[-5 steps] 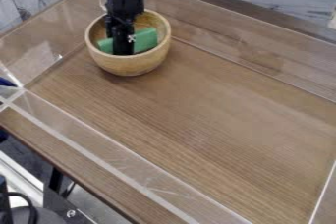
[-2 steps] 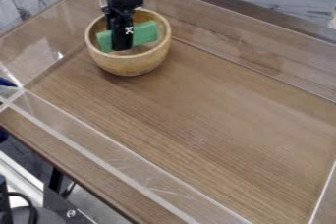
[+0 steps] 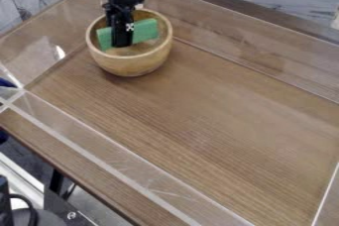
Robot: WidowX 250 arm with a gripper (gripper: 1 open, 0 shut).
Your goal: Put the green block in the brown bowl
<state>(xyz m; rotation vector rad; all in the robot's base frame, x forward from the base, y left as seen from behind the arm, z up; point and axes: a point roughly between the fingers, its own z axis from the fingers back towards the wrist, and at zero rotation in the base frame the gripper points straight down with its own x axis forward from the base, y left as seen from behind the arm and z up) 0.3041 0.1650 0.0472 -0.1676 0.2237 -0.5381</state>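
The brown bowl point(image 3: 129, 61) stands on the wooden table at the upper left. Inside it lies the green block point(image 3: 146, 32), a mint-green bar reaching across the bowl from left to right. My black gripper point(image 3: 121, 40) reaches down into the bowl from above, fingers together, its tips on the left part of the block. The fingers hide the block just left of its middle, so whether it is still gripped does not show plainly.
A clear plastic wall point(image 3: 40, 121) borders the wooden table point(image 3: 212, 121) at the front and left. A raised transparent edge runs along the back right. Dark frame parts sit below the table at the bottom left.
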